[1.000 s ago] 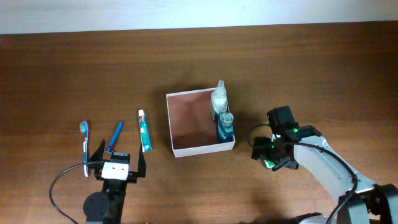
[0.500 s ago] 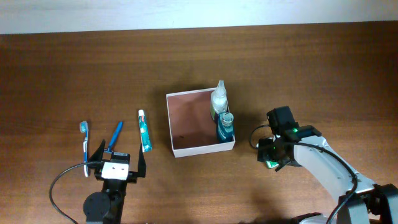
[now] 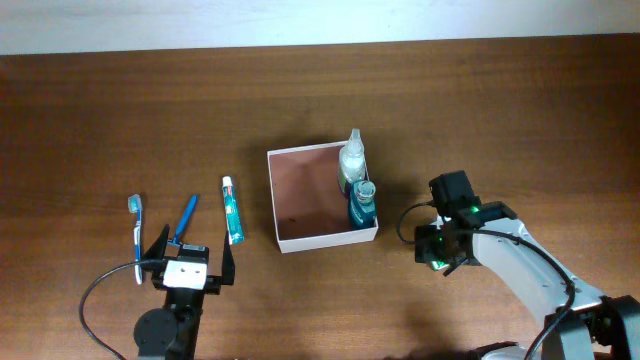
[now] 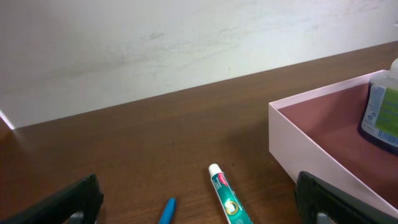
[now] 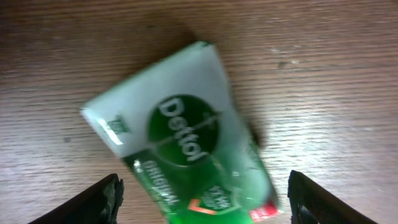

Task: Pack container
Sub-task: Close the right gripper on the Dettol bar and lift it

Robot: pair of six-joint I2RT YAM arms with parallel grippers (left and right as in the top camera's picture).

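The container (image 3: pixel 300 195), a square white-walled box with a reddish-brown floor, stands mid-table; its wall also shows in the left wrist view (image 4: pixel 311 149). Two bottles, a white one (image 3: pixel 351 158) and a blue one (image 3: pixel 362 203), stand inside along its right wall. A green Dettol packet (image 5: pixel 186 143) lies on the table between the open fingers of my right gripper (image 3: pixel 436 250), right of the container. My left gripper (image 3: pixel 190 262) is open and empty, just below a toothpaste tube (image 3: pixel 232 210), a blue pen (image 3: pixel 184 220) and a toothbrush (image 3: pixel 137 225).
The toothpaste tube (image 4: pixel 227 196) and the razor handle (image 4: pixel 166 211) lie just ahead of my left gripper's fingers. A pale wall (image 4: pixel 155 43) runs along the table's far edge. Brown wooden table (image 3: pixel 500 120) all around.
My right gripper has shifted slightly down and right over the green packet, then steadied. The left arm and the container have not moved.
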